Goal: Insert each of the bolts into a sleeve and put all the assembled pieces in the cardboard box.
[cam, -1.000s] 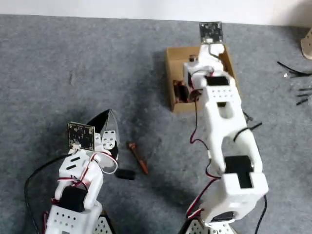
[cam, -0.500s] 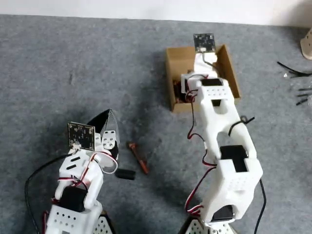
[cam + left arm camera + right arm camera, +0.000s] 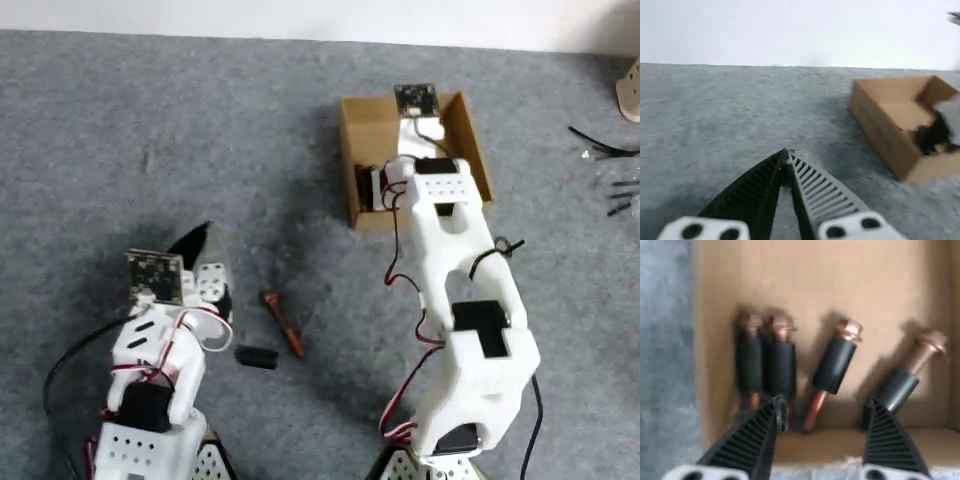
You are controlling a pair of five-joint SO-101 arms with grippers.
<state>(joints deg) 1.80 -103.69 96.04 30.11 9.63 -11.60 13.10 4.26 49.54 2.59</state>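
Note:
A copper bolt (image 3: pixel 282 322) and a black sleeve (image 3: pixel 257 356) lie loose on the grey carpet, just right of my left arm. My left gripper (image 3: pixel 788 167) is shut and holds nothing, hovering over bare carpet; from above the left gripper (image 3: pixel 198 240) sits left of the loose bolt. My right gripper (image 3: pixel 822 412) stands open over the cardboard box (image 3: pixel 364 127). Inside the box (image 3: pixel 805 270) lie several assembled pieces, among them one (image 3: pixel 833 364) between the fingers' line and one (image 3: pixel 907 376) tilted toward the box wall.
The cardboard box (image 3: pixel 890 127) is ahead of the left gripper, with the right arm's blurred shape inside it. Black cable ties (image 3: pixel 610 170) lie at the far right edge of the carpet. A white wall borders the back.
The right arm drew back a little and sank lower over the box. The left arm swung a little to the left, away from the loose bolt and sleeve.

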